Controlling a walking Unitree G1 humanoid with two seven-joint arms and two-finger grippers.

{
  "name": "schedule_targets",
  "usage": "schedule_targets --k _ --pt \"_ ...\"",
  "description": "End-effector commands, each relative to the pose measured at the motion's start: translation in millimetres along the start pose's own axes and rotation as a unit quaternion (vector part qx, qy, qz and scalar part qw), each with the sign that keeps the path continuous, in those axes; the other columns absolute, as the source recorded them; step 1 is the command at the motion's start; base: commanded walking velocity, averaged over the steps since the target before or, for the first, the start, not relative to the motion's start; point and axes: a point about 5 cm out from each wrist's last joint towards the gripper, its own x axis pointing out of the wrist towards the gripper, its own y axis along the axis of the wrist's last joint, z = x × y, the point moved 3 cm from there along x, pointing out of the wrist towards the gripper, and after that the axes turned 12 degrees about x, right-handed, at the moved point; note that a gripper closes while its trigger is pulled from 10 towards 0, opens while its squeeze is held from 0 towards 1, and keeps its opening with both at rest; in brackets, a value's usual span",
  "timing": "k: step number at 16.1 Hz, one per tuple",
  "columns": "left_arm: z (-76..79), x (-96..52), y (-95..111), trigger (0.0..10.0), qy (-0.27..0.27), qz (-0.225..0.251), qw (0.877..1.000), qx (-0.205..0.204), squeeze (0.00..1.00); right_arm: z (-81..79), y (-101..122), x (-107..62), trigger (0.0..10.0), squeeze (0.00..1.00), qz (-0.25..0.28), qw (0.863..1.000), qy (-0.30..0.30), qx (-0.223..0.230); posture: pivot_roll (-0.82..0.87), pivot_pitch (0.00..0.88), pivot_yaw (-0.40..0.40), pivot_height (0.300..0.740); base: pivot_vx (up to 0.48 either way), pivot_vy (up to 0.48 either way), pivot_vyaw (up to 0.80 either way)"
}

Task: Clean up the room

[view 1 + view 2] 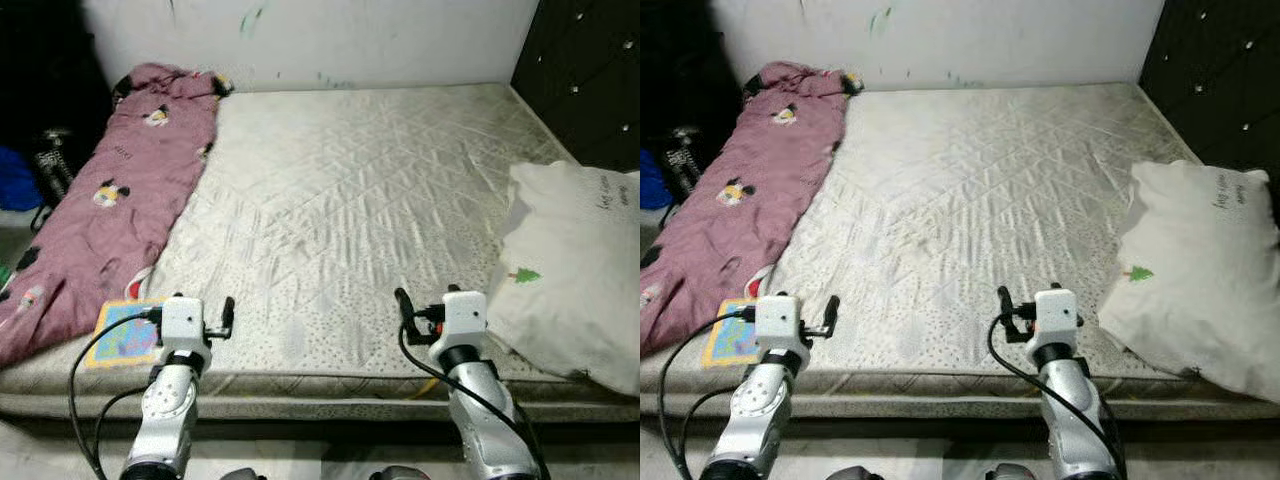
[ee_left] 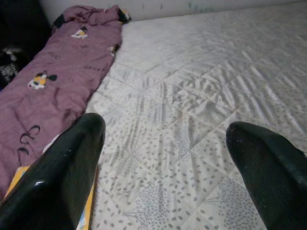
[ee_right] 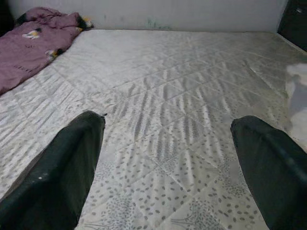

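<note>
Showing a bare quilted mattress seen from its near edge, with both arms raised over that edge. Far left: dark clutter beside the bed, too dim to identify. Left side of the mattress: a maroon blanket printed with small cartoon figures lies lengthwise from the far left corner toward the near left edge, crumpled at its far end against the white wall. Near left corner: a flat, brightly coloured picture book rests on the mattress, touching the blanket's near end. Just right of the book, the left tool hovers above the near edge; in the left wrist view its two black fingers stand wide apart with nothing between them, the book's corner lying beside one finger. Centre: the mattress surface is grey-white, stitched in diamonds and speckled toward the near edge. Right of centre, the right tool hovers over the near edge; its fingers are likewise spread and hold nothing. Near right: a white pillow bearing a small green tree motif lies on the mattress's right edge. Far right: a dark tufted panel.
</note>
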Motion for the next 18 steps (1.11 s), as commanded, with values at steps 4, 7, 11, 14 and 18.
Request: schedule_targets --k 4,7,11,14,18 --pt "-3.3 2.4 4.3 10.0 -0.008 0.011 1.000 0.017 0.00 0.0 -3.8 -2.3 10.0 0.00 -0.002 1.000 -0.005 0.003 -0.06 0.000 0.084 0.740 0.000 0.000 -0.80" --pt "-3.9 0.1 1.9 10.0 -0.008 0.010 1.000 0.015 0.00 -1.5 -5.7 -5.0 10.0 0.00 -0.003 1.000 0.000 0.004 -0.06 0.000 0.082 0.740 0.000 -0.177 0.00" --pt "-2.4 -0.8 0.1 10.0 -0.011 0.008 1.000 0.012 0.00 -0.7 -6.2 -6.3 10.0 0.00 -0.003 1.000 0.002 0.000 -0.06 0.000 0.081 0.740 0.000 -0.351 0.00" --pt "-0.2 -1.4 -1.1 10.0 -0.015 0.005 1.000 0.007 0.00 0.1 -5.5 -6.9 10.0 0.00 -0.004 1.000 0.003 -0.003 -0.06 0.000 0.075 0.740 0.000 -0.364 0.00" --pt "1.7 -1.8 -1.4 10.0 -0.016 0.005 1.000 0.002 0.00 1.2 -5.5 -6.8 10.0 0.00 -0.006 1.000 0.006 -0.011 -0.07 0.000 0.070 0.740 0.000 -0.363 0.00"
